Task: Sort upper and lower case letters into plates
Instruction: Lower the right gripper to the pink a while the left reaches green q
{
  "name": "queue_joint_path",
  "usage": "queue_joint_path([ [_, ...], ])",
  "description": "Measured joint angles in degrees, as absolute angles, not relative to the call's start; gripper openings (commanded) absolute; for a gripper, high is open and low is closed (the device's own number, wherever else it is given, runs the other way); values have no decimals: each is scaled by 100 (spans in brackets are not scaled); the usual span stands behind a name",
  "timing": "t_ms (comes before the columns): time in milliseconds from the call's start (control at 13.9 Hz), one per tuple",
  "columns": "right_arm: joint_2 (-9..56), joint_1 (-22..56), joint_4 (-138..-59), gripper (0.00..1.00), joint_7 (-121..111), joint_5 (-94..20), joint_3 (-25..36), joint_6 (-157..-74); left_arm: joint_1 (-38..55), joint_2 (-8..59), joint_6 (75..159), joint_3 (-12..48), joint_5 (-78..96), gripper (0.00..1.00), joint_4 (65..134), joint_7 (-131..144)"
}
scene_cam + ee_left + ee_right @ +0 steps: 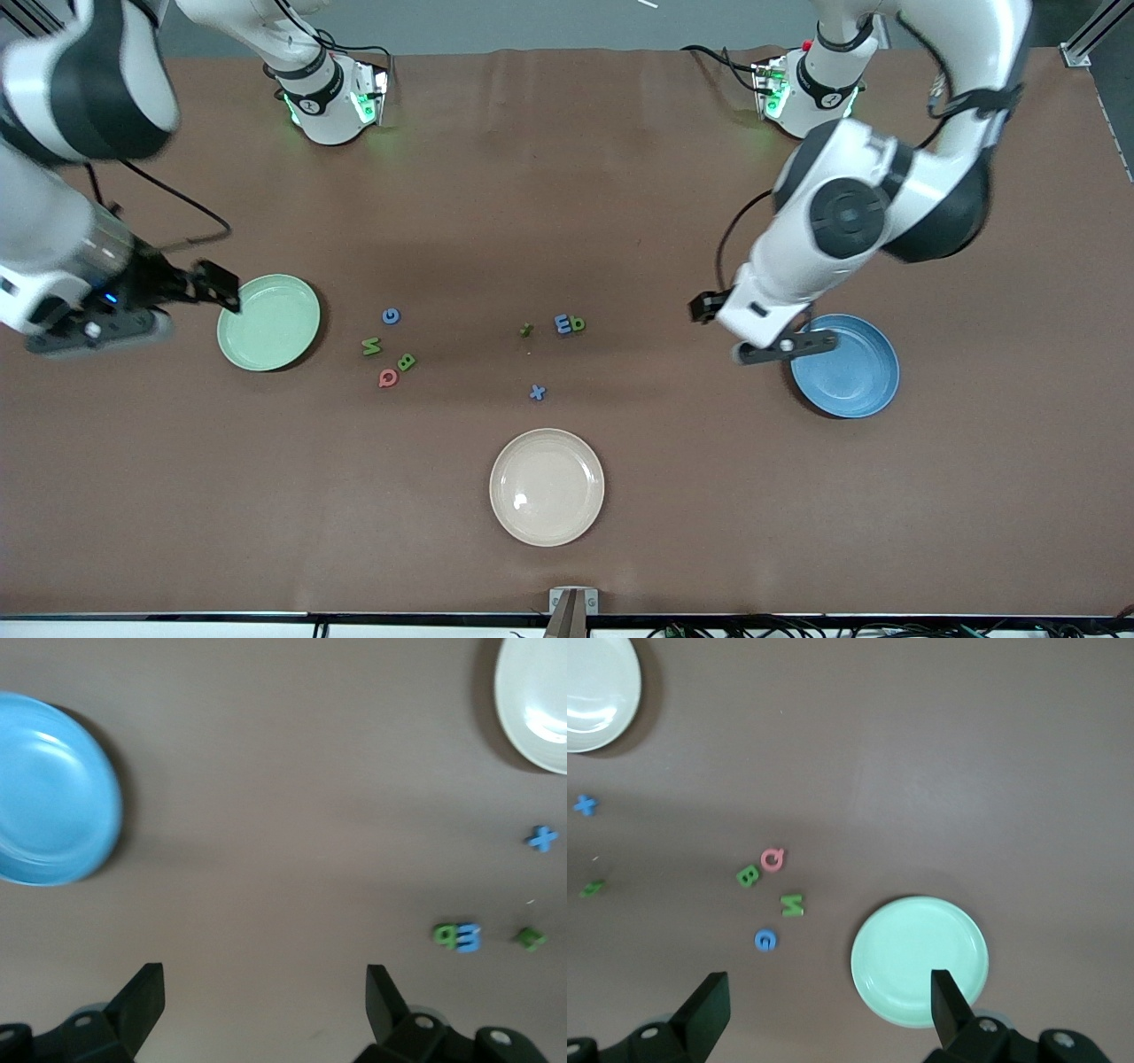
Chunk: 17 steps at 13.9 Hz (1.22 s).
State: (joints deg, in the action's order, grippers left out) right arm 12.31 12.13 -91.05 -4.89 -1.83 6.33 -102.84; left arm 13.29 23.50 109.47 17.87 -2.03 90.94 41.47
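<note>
Green, blue and pink upper and lower case letters (390, 354) lying loose mid-table, none in the plates (269, 322) yet: capitals just at three o'clock of the mint one, beside the right gripper (199, 288), fingers apart; left gripper (762, 332), likewise spread, over the blue rim.

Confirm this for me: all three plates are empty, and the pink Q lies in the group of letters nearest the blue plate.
One thing is wrong. The pink Q lies with the G, N and B in the group beside the mint green plate, toward the right arm's end, not near the blue plate. The front view shows it. All three plates, the cream-white plate included, are indeed empty.
</note>
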Motion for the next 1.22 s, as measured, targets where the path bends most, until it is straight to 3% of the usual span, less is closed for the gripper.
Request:
queue_joint_path([
  [215, 1934, 1336, -9163, 100, -137, -255, 630, -10708, 1955, 2965, 11532, 1776, -203, 98, 9052, 5359],
  [718, 2707, 2093, -10195, 100, 894, -321, 606, -12932, 2377, 3801, 12194, 1753, -204, 91, 8995, 7549],
  [1221, 3478, 2166, -10245, 99, 1696, -322, 615, -13571, 2691, 4363, 13094, 1753, -204, 83, 8898, 9630],
])
